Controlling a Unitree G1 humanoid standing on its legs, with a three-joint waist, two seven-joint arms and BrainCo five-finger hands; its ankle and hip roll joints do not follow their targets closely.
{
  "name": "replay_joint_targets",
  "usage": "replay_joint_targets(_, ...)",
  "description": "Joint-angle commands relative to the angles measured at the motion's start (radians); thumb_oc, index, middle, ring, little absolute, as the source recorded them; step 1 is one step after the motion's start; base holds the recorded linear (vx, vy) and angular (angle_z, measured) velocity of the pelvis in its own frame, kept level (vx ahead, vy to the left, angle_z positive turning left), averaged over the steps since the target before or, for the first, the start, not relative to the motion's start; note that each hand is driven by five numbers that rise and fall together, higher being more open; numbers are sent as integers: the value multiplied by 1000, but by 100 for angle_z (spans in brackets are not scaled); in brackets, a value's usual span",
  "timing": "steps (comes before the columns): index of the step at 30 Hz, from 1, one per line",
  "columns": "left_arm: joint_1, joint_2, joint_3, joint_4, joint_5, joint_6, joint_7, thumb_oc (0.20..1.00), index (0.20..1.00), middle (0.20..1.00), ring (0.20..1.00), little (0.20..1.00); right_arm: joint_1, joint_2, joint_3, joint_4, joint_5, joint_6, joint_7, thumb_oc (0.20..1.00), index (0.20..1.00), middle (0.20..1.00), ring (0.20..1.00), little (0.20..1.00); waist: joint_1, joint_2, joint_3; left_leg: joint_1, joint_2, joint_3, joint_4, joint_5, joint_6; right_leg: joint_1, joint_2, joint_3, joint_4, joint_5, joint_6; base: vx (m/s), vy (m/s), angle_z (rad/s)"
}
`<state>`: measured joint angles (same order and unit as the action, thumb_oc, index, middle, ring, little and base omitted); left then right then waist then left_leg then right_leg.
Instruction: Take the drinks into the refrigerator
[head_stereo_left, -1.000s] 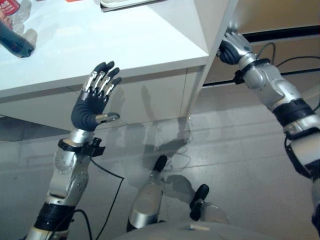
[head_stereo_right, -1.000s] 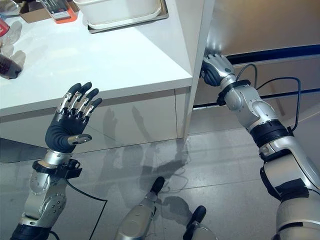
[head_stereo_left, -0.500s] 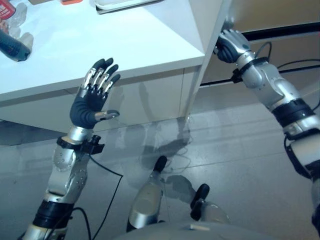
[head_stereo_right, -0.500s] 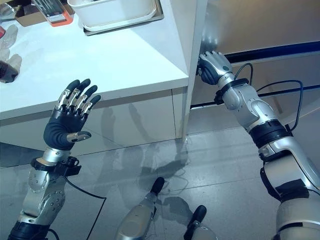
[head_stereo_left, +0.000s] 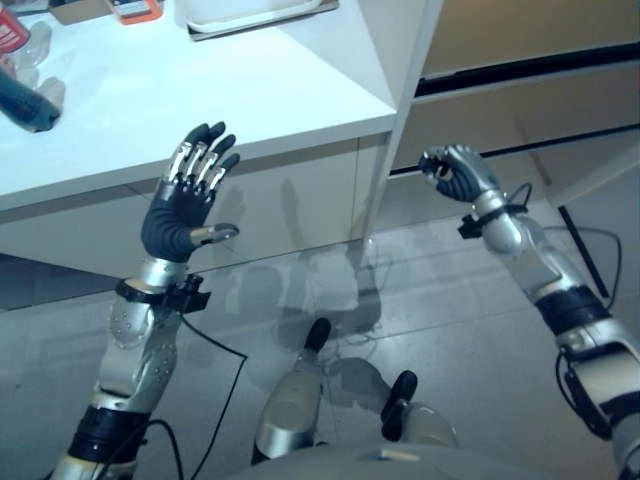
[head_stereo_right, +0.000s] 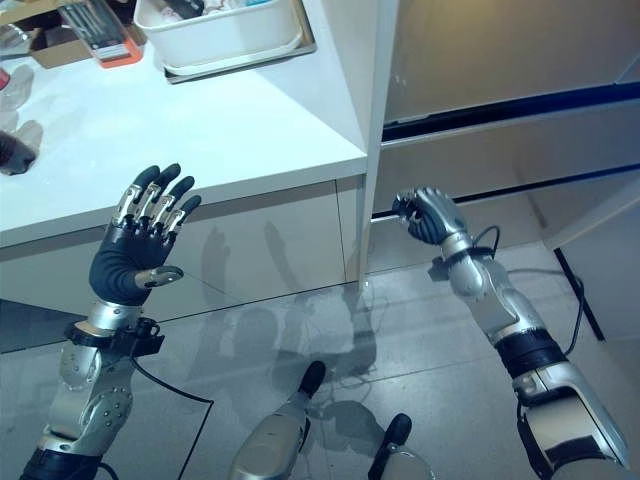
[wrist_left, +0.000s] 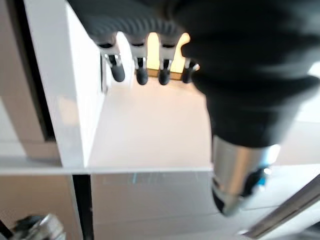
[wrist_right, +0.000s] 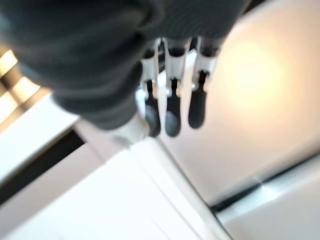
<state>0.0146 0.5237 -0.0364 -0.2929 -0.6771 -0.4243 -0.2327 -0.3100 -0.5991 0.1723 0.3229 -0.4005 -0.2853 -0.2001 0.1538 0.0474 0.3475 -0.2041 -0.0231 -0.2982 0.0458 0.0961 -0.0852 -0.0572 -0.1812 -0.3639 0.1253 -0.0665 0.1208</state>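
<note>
Left hand (head_stereo_right: 135, 250): raised before the white counter (head_stereo_right: 200, 130) edge, fingers straight and spread, holding nothing.
Right hand (head_stereo_right: 425, 213): in the air just beside the white upright panel (head_stereo_right: 378, 100), fingers curled, holding nothing.
Drinks: dark bottle (head_stereo_left: 25, 95) standing at the counter's left, well apart from both hands.
White tub (head_stereo_right: 225, 30): at the counter's back.
</note>
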Motion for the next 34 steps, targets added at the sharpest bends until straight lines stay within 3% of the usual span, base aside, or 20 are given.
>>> replay_joint_targets(1, 42, -14, 58, -41, 85, -73, 20, 1000, 1000, 1000, 1000, 1000, 131, -28, -62, -70, 48, -95, -14, 1000, 1000, 1000, 1000, 1000, -58, -29, -51, 79, -81, 69, 1, -117, 119, -43, 25, 7, 16, -9, -58, 0, 0, 0)
replay_joint_targets(8, 102, -46, 82, 93, 171, -106, 75, 1000, 1000, 1000, 1000, 1000, 395, 29, -179, -90, 130, -139, 10, 1000, 1000, 1000, 1000, 1000, -111, -37, -71, 94, -77, 94, -11, -118, 119, -33, 32, 24, -8, 2, -54, 10, 14, -12)
replay_joint_targets(14, 138, -58, 23, 499, 369, -130, 167, 1000, 1000, 1000, 1000, 1000, 529, 31, -188, -2, 91, -163, -15, 1000, 1000, 1000, 1000, 1000, -140, -40, -85, 124, -69, 130, -8, -131, 114, -7, 43, 61, -23, 9, -46, 27, 21, -24)
replay_joint_targets(19, 160, -79, -45, 779, 464, -107, 161, 1000, 1000, 1000, 1000, 1000, 576, 38, -125, 190, 59, -150, -1, 1000, 1000, 1000, 1000, 1000, -152, -45, -111, 156, -61, 153, -12, -141, 108, 32, 49, 75, -50, 14, -36, 51, 14, -10)
replay_joint_targets(23, 129, -150, -52, 1103, 560, -40, 172, 1000, 1000, 1000, 1000, 1000, 546, 78, -38, 430, 39, -107, 30, 1000, 1000, 1000, 1000, 1000, -155, -55, -136, 185, -54, 171, -21, -147, 108, 59, 58, 88, -69, 16, -33, 35, 3, -13)
replay_joint_targets(26, 55, -235, 38, 1468, 598, 102, 188, 1000, 1000, 1000, 1000, 1000, 482, 147, 7, 664, 82, -39, 89, 1000, 1000, 1000, 1000, 1000, -153, -61, -156, 208, -50, 181, -33, -150, 107, 80, 65, 96, -83, 18, -37, 28, -7, -12)
replay_joint_targets(27, 41, -244, 43, 1504, 624, 119, 201, 1000, 1000, 1000, 1000, 1000, 459, 161, 13, 699, 90, -18, 94, 1000, 1000, 1000, 1000, 1000, -156, -62, -166, 208, -49, 183, -37, -147, 107, 82, 66, 97, -88, 21, -38, 53, 7, -14)
replay_joint_targets(28, 23, -254, 55, 1600, 690, 178, 218, 1000, 1000, 1000, 1000, 1000, 424, 197, 4, 819, 138, 26, 129, 1000, 1000, 1000, 1000, 1000, -157, -63, -178, 223, -45, 190, -47, -149, 108, 93, 70, 101, -95, 21, -40, 79, 12, -14)
replay_joint_targets(31, 1, -283, 65, 1656, 673, 216, 179, 1000, 1000, 1000, 1000, 1000, 391, 265, -38, 975, 221, 95, 170, 1000, 1000, 1000, 1000, 1000, -160, -62, -215, 248, -41, 194, -64, -153, 110, 115, 75, 105, -112, 21, -43, 112, -7, -11)
replay_joint_targets(34, 9, -298, 67, 1656, 626, 236, 142, 1000, 1000, 1000, 1000, 1000, 370, 307, -98, 1037, 353, 123, 204, 1000, 1000, 1000, 1000, 1000, -161, -62, -240, 268, -38, 200, -75, -155, 111, 132, 80, 111, -128, 24, -44, 103, -12, -1)
